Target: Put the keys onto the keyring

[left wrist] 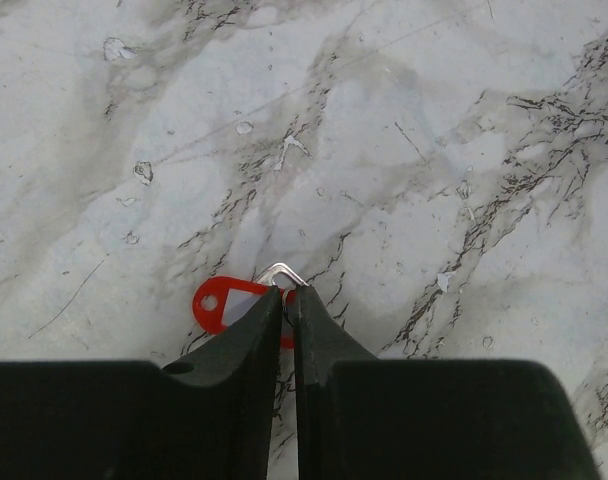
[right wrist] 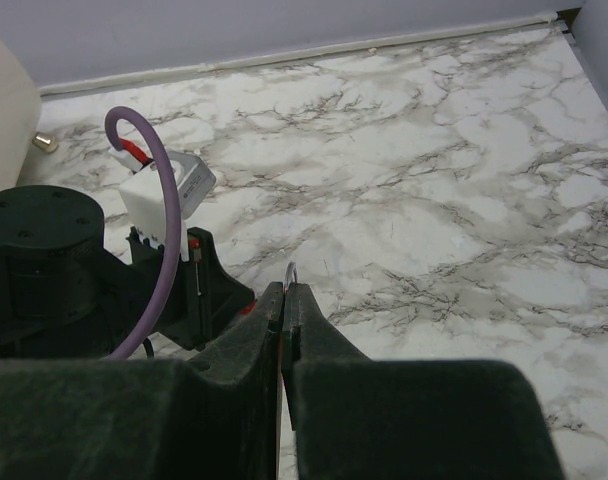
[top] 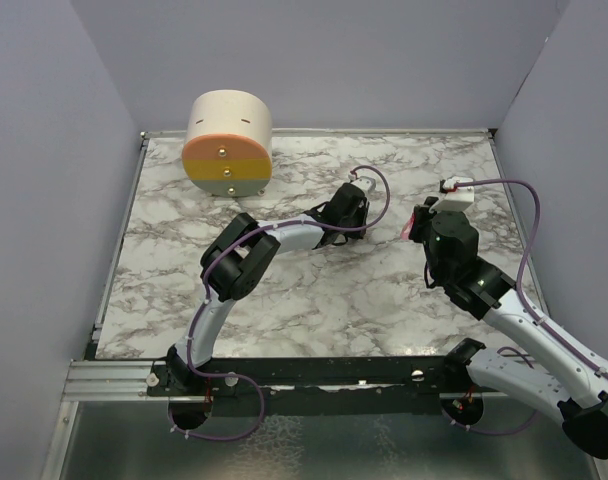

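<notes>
My left gripper point(top: 352, 214) is shut on the key point(left wrist: 216, 300), a small red flat tag with a hole. In the left wrist view a bent silver wire loop point(left wrist: 282, 271) sticks out at the fingertips point(left wrist: 269, 320), and the tag hangs just over the marble. My right gripper point(top: 412, 226) is shut on the keyring. Its thin metal ring point(right wrist: 291, 272) pokes out past the fingertips, and its pink strip point(top: 406, 230) shows at the jaws in the top view. The two grippers are a short way apart at mid-table, the left gripper's fingers point(right wrist: 212, 290) showing in the right wrist view.
A cream cylinder point(top: 229, 143) with an orange and yellow face lies at the back left of the marble table point(top: 314, 300). Grey walls close in the left, back and right sides. The left arm's purple cable point(right wrist: 154, 230) loops near its wrist.
</notes>
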`<state>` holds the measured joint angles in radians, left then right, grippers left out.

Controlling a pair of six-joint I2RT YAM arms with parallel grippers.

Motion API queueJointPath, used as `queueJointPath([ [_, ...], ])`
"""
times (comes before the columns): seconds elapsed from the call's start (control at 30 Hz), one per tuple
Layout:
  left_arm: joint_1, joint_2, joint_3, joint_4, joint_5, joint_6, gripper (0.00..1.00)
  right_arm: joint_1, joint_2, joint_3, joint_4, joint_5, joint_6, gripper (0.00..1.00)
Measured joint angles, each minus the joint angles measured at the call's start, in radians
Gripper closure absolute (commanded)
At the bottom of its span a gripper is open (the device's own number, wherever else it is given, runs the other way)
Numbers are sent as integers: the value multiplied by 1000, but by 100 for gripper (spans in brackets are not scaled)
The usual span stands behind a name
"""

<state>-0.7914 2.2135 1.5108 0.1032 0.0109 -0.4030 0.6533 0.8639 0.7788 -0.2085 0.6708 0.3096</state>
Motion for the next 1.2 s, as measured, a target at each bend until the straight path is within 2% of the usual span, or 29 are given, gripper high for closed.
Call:
queueJointPath([
  [0.17, 0, 0, 0, 1, 1, 0, 100, 0, 0, 0, 0, 0, 0, 99],
  [0.5, 0, -18, -49, 68, 0, -3, 100, 0, 0, 0, 0, -3, 0, 99],
  [0.87, 0, -250, -273, 179, -38, -18, 100, 0, 22, -9, 66, -107, -28, 99],
  [1.2, 0, -456, -379, 270, -91, -73, 100, 0, 45, -40, 132, -258, -43, 99],
])
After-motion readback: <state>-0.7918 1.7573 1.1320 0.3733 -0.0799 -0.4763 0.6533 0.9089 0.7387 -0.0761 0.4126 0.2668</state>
